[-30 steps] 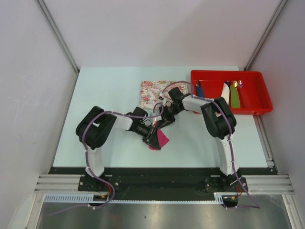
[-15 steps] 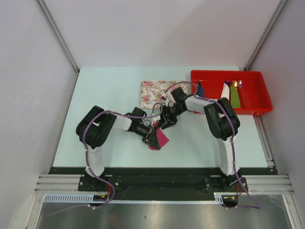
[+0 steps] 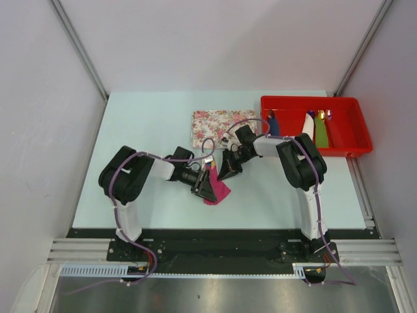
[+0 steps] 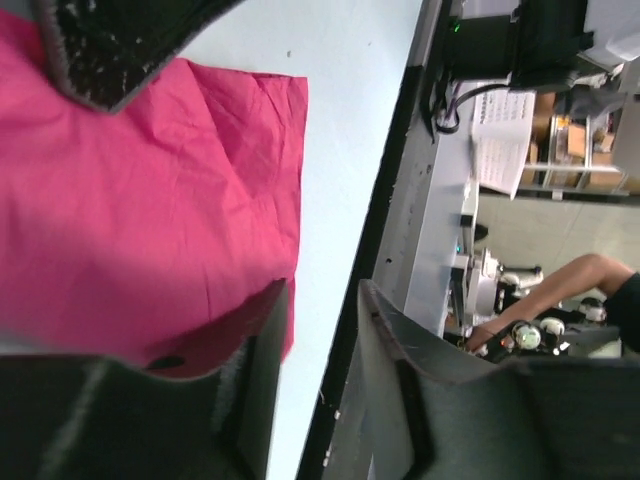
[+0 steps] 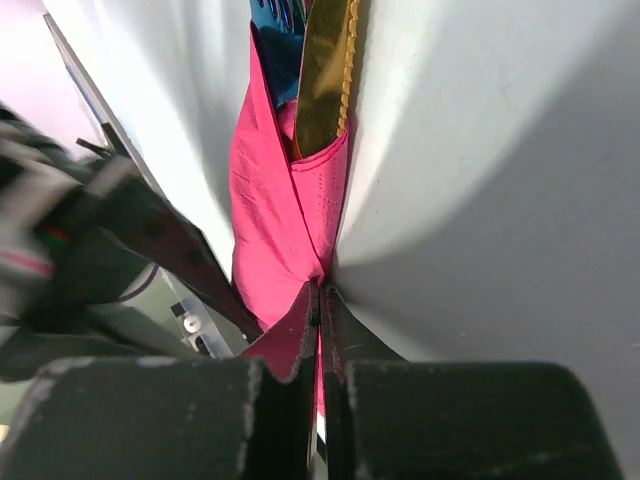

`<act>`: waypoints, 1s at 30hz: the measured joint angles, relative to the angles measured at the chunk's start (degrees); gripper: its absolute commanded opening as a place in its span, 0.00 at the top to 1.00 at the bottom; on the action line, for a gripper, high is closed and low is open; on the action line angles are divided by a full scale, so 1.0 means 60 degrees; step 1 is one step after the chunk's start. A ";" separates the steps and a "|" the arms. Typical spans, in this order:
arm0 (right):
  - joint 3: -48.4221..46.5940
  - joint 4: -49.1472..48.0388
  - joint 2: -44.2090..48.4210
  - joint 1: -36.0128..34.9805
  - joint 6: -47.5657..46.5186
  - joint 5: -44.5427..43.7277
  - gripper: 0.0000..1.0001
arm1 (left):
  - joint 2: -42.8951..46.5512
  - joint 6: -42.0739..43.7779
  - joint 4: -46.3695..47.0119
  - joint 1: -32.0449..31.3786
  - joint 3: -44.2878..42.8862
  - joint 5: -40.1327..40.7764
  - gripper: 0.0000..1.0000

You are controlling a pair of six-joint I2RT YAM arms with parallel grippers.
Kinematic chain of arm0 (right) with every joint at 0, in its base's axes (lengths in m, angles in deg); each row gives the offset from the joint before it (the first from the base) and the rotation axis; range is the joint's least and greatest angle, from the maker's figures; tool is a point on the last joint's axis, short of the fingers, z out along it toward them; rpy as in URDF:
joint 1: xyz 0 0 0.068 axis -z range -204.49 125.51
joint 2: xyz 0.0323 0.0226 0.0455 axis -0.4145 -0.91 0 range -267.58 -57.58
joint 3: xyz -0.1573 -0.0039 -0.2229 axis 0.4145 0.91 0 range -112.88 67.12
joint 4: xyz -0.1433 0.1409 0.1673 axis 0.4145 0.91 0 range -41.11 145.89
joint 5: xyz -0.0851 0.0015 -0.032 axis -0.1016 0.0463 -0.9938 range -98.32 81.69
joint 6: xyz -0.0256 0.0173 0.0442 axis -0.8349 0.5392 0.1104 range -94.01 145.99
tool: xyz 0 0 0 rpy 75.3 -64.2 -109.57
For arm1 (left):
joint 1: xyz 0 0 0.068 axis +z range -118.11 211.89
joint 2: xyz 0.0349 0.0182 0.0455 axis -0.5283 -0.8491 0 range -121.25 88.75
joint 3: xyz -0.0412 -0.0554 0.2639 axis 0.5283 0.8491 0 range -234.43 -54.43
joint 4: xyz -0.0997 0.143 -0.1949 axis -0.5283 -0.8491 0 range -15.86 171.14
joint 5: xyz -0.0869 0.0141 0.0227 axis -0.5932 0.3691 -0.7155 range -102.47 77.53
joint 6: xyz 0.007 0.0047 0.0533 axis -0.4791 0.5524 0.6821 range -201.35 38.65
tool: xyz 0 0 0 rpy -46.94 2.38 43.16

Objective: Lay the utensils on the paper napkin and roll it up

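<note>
The magenta paper napkin (image 5: pixel 275 215) is folded around the utensils. The gold knife (image 5: pixel 325 85) and the teal fork (image 5: pixel 275 35) stick out of its far end. My right gripper (image 5: pixel 320 292) is shut, pinching the napkin's near end. From above, the napkin (image 3: pixel 221 190) lies between both grippers, with the right gripper (image 3: pixel 227 172) at its upper edge. My left gripper (image 4: pixel 322 308) stands open at the napkin's (image 4: pixel 150 200) corner. One finger (image 4: pixel 262 350) lies over the paper and nothing sits in the gap. It reaches the napkin's left side in the top view (image 3: pixel 207 188).
A floral mat (image 3: pixel 212 124) lies just behind the grippers. A red bin (image 3: pixel 348 140) at the back right holds blue, white and green rolled bundles. The table's front edge (image 4: pixel 375 230) runs close beside the left gripper's fingers.
The right gripper opened and shut again on the napkin's end. The left gripper's jaws widened a little, and the left arm shifted slightly left.
</note>
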 measured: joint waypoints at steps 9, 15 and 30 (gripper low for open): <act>0.0000 0.0004 -0.0004 0.0004 -0.0004 -0.0029 1.00 | 0.1851 -0.1242 0.1749 0.0452 0.0809 0.0157 0.58; -0.0004 0.0007 -0.0004 0.0004 0.0004 -0.0044 1.00 | 0.1118 -0.1978 0.2390 0.0353 0.0878 0.0335 0.67; -0.0120 -0.0098 0.0160 0.0044 0.0579 0.0178 0.51 | -0.0339 -0.2714 0.2667 0.0415 0.0801 0.0240 0.83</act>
